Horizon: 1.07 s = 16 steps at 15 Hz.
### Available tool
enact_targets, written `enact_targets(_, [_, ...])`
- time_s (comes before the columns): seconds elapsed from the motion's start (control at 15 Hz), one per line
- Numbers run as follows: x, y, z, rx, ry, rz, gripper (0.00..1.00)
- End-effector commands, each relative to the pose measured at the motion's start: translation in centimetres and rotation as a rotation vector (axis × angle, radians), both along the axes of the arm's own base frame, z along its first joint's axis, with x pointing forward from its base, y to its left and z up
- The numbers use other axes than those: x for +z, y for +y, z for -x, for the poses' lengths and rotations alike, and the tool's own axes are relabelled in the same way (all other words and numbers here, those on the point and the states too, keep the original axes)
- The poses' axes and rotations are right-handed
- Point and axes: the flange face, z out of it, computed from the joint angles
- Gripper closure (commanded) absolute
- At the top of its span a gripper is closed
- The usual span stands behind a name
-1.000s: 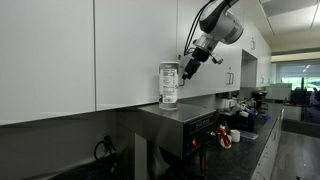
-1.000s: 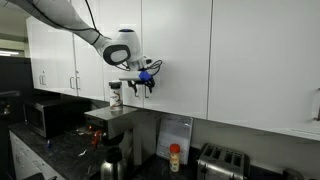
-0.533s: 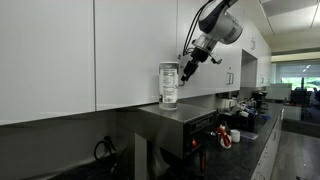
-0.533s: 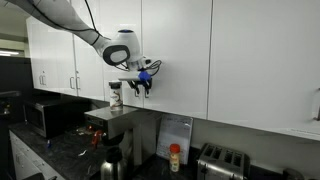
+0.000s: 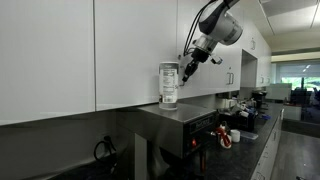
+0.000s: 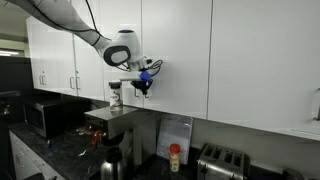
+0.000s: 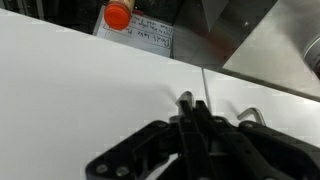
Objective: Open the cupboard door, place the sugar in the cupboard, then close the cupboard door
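At the cupboard door, our gripper w/ jaws tight together, just beside the handle; hold on it unclear.

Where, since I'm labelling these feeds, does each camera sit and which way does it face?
Exterior view: close beside the wall, looking along the cupboard fronts; sugar, arm and gripper show.
Exterior view: out in the room, facing the cupboard door; the arm enters upper left.
Wrist view: on the wrist, close against the cupboard fronts; the shut gripper fills the bottom.
Shared: both exterior views show sugar and gripper.
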Motion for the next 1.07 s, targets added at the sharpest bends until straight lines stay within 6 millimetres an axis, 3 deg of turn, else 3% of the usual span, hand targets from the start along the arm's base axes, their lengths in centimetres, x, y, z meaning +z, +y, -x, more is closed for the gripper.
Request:
enact_targets(0.0, [-0.5, -0.3, -0.3, -0.008, -0.009, 0.015, 0.98])
enact_targets(0.33, [-0.4, -0.4, 1.5, -0.051, -0.007, 0.025, 0.98])
enact_targets(1.0, [-0.5, -1.4, 7.9, -0.096, -0.003, 0.048, 0.98])
